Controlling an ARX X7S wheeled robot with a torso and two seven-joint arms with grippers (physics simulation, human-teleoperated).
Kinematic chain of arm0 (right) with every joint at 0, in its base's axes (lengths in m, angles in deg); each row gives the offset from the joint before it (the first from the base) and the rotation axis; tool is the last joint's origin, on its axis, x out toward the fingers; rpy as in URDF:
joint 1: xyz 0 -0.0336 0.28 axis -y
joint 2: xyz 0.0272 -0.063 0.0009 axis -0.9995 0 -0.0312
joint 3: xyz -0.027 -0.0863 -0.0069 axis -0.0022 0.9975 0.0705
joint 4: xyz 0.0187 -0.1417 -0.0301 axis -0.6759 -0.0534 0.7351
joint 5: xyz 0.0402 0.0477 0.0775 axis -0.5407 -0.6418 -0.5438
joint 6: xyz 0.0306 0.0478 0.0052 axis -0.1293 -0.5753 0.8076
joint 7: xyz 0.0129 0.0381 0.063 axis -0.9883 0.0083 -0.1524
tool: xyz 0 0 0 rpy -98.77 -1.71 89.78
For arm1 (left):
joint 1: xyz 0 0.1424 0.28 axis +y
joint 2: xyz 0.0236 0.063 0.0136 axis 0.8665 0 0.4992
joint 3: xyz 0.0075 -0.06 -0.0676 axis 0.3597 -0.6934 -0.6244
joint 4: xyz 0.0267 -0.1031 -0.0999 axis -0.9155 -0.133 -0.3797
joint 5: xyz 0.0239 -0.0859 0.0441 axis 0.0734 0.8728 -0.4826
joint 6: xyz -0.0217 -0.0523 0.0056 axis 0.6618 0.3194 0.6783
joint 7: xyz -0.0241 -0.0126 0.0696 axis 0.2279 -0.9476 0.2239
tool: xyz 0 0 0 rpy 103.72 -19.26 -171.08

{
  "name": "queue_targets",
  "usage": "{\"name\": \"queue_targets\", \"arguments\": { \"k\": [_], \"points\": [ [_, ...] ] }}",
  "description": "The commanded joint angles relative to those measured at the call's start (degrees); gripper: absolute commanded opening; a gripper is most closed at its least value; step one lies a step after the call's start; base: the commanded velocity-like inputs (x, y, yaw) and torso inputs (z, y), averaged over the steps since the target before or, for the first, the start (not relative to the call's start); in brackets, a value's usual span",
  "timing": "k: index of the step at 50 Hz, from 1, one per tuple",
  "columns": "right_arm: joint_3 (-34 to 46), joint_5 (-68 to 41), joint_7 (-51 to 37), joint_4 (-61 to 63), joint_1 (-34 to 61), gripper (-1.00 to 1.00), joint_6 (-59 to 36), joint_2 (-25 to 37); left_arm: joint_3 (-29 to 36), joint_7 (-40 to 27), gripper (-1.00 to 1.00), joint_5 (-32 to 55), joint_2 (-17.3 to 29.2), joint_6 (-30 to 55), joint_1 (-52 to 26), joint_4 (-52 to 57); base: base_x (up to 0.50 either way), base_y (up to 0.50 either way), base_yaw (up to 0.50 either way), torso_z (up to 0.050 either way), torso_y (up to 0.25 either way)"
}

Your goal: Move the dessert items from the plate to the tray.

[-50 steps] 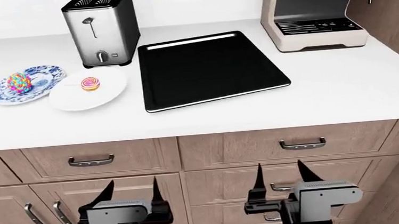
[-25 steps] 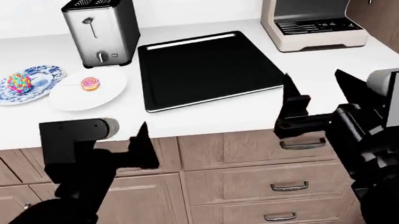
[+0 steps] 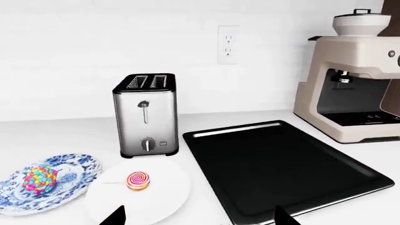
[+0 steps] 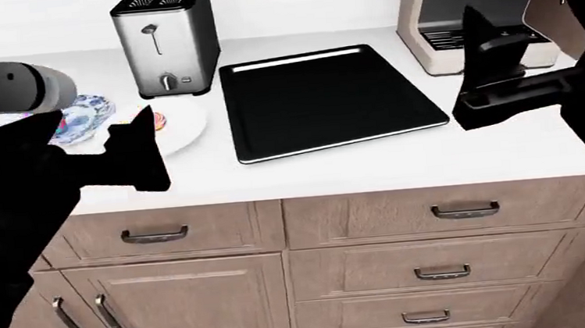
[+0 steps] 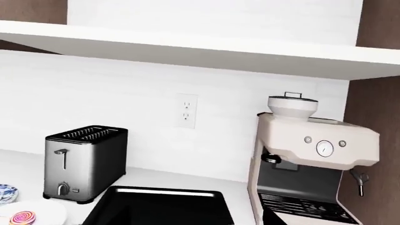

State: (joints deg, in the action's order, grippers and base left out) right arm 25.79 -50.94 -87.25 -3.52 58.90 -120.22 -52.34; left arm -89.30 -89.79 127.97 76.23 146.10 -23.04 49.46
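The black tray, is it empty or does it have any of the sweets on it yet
Empty. The tray shows bare glossy black; the lollipop lies on the white plate, the candy ball on the blue plate.

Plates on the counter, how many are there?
2. A blue patterned plate holds the bead-covered candy egg. A plain white plate, overlapping it and lying in front of the toaster, holds the swirl lollipop. The black tray is no plate.

Both arms are raised in front of the body. The left gripper [image 4: 135, 157] sits low at the left, its jaws apart and empty. The right gripper [image 4: 494, 62] is held higher at the right; its jaws' spacing is unclear.
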Motion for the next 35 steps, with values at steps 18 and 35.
{"name": "queue_targets", "arguments": {
  "k": [18, 35],
  "points": [
    [4.1, -6.2, -4.4, -4.5, 4.9, 1.0, 2.6, 3.0, 3.9, -8.7, 1.0, 9.3, 6.4, -2.9, -6.2, -4.2, 0.07, 0.5, 0.0, 0.0, 0.0],
    [6.2, -7.8, -5.6, -5.2, 5.3, 1.0, 4.3, 3.7, 4.1, -6.1, 1.0, 6.4, 6.4, -2.8, -4.9, -4.6, 0.08, 0.5, 0.0, 0.0, 0.0]
  ]
}}
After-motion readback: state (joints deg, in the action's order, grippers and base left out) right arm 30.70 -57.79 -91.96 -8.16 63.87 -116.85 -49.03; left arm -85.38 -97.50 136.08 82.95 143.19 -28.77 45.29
